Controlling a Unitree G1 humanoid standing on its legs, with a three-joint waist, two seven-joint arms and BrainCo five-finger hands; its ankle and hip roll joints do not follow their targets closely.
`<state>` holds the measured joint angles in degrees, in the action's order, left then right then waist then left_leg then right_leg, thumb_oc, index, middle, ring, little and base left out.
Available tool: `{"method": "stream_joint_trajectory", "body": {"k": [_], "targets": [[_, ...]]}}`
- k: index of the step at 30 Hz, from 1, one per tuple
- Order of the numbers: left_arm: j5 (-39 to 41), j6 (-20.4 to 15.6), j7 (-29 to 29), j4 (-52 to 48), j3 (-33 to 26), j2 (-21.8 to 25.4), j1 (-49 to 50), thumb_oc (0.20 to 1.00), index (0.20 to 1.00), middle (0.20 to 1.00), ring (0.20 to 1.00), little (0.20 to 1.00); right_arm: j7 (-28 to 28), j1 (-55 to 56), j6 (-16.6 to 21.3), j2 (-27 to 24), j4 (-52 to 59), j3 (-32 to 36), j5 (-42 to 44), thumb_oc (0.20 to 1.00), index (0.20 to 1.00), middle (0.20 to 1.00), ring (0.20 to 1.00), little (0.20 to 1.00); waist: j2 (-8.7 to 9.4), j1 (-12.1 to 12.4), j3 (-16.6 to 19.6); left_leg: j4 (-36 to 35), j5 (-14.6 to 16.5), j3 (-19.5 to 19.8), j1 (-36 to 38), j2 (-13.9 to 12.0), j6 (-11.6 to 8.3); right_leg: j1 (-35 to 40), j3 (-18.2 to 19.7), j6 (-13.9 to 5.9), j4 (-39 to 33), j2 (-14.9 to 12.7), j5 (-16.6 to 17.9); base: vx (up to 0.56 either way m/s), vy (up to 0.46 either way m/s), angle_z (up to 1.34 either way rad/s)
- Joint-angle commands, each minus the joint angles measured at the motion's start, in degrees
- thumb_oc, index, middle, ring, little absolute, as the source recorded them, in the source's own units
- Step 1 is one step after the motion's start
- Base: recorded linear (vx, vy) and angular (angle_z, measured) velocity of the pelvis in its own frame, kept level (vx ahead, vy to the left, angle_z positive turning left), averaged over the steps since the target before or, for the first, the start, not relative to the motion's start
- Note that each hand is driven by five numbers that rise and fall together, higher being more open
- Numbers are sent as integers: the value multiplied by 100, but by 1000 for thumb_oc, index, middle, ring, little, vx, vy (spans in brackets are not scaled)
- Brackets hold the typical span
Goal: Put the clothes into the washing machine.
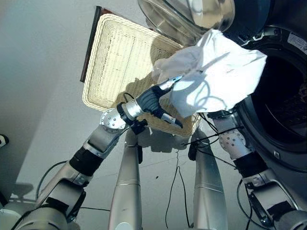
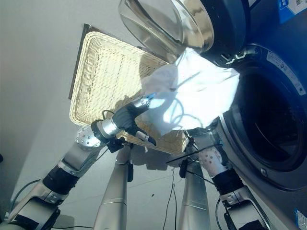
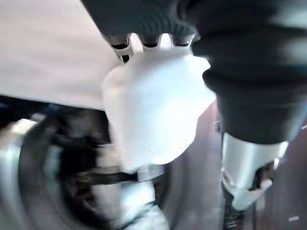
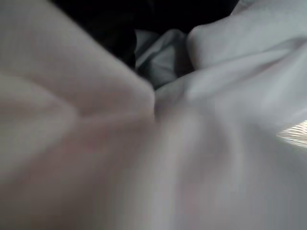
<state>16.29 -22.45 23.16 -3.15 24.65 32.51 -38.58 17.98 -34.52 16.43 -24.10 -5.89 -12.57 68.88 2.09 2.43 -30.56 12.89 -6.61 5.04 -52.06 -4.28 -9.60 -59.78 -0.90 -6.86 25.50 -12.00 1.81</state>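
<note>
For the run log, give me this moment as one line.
cloth: lifted at washer door | left robot hand: open beside cloth | right robot hand: gripping cloth | basket: empty

White cloth (image 4: pixel 201 143) in close folds

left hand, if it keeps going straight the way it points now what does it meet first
The left hand first meets the white cloth; straight on, past the cloth, it likely meets the washing machine's open drum, though depth is unclear.

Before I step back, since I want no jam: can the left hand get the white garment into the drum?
Probably yes, once it takes hold: the right hand grips the white garment beside the washing machine's open drum, door swung aside.
</note>
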Motion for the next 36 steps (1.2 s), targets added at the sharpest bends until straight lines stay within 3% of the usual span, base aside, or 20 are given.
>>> {"method": "stream_joint_trajectory", "body": {"k": [1, 4, 8, 13, 15, 18, 19, 23, 27, 34, 36], "targets": [[-1076, 346, -524, -71, -85, 184, -175, 1000, 1000, 1000, 1000, 1000, 739, 29, 423, -171, 943, 354, 652, 200, 200, 200, 200, 200, -161, -174, 76, 76, -116, -5, -128, 517, 576, 499, -698, -106, -1137, 383, 940, 0, 0, 0], [-1579, 565, -877, 25, -22, 367, -201, 1000, 1000, 1000, 1000, 1000, 926, 75, 353, -232, 1044, 375, 953, 200, 200, 200, 200, 200, -152, -184, 76, 76, -118, -9, -139, 513, 579, 487, -697, -116, -1142, 385, 947, 0, 0, 0], [-2187, 1040, -1772, 264, -16, 723, -195, 1000, 1000, 1000, 1000, 1000, 1320, 229, 166, -277, 1165, 386, 1380, 200, 200, 200, 200, 200, -152, -189, 76, 56, -141, -29, -141, 479, 572, 497, -727, -134, -1174, 367, 963, 0, 0, 0], [-2779, 1671, -3051, 738, -124, 851, -67, 1000, 1000, 1000, 1000, 1000, 1392, 289, 10, -151, 1216, 371, 1599, 200, 200, 200, 200, 200, -189, -147, 76, 50, -164, -17, -137, 465, 559, 526, -759, -144, -1178, 333, 949, 0, 0, 0], [-2770, 1692, -3318, 852, -187, 841, -30, 1000, 1000, 1000, 1000, 1000, 1375, 286, -16, -111, 1195, 389, 1578, 200, 200, 200, 200, 200, -199, -135, 76, 46, -169, -15, -132, 459, 558, 529, -763, -148, -1169, 325, 943, 0, 0, 0], [-2645, 1627, -3639, 913, -269, 809, 27, 1000, 1000, 1000, 1000, 1000, 1365, 289, -54, -83, 1189, 415, 1582, 200, 200, 200, 200, 200, -200, -126, 76, 54, -169, -12, -135, 454, 557, 523, -768, -150, -1159, 318, 945, 0, 0, 0], [-2244, 1037, -4782, 1029, -541, 627, 213, 1000, 1000, 1000, 1000, 1000, 1279, 331, -119, 38, 1193, 461, 1485, 200, 200, 200, 200, 200, -188, -99, 76, 35, -185, -26, -136, 435, 544, 536, -783, -154, -1165, 304, 937, 0, 0, 0], [-2333, 178, -6167, 1099, -887, 264, 431, 1000, 1000, 1000, 1000, 1000, 1217, 410, -146, 265, 1124, 542, 1349, 200, 200, 200, 200, 200, -142, -72, 76, 16, -183, -9, -121, 403, 533, 527, -782, -144, -1109, 306, 909, 0, 0, 0], [-2432, -140, -6942, 1245, -1085, -149, 430, 1000, 1000, 1000, 1000, 1000, 1044, 393, -164, 459, 923, 616, 1375, 200, 200, 200, 200, 200, -55, -76, 76, 47, -164, 20, -116, 406, 505, 523, -783, -150, -1058, 324, 906, 5, -15, 1], [-2388, -219, -7339, 1554, -1130, -327, 404, 1000, 1000, 1000, 1000, 1000, 942, 379, -91, 405, 537, 775, 1625, 200, 200, 200, 200, 200, -22, -111, 76, 49, -164, -5, -124, 390, 492, 508, -778, -157, -1036, 349, 912, 1, -2, 1], [-2288, -256, -7604, 1967, -1101, -345, 323, 1000, 1000, 1000, 1000, 1000, 1249, 464, 103, 249, -55, 948, 2198, 200, 200, 200, 200, 200, 12, -175, 76, 67, -151, -36, -128, 359, 465, 496, -738, -153, -1029, 385, 909, 6, 15, -1]]}}
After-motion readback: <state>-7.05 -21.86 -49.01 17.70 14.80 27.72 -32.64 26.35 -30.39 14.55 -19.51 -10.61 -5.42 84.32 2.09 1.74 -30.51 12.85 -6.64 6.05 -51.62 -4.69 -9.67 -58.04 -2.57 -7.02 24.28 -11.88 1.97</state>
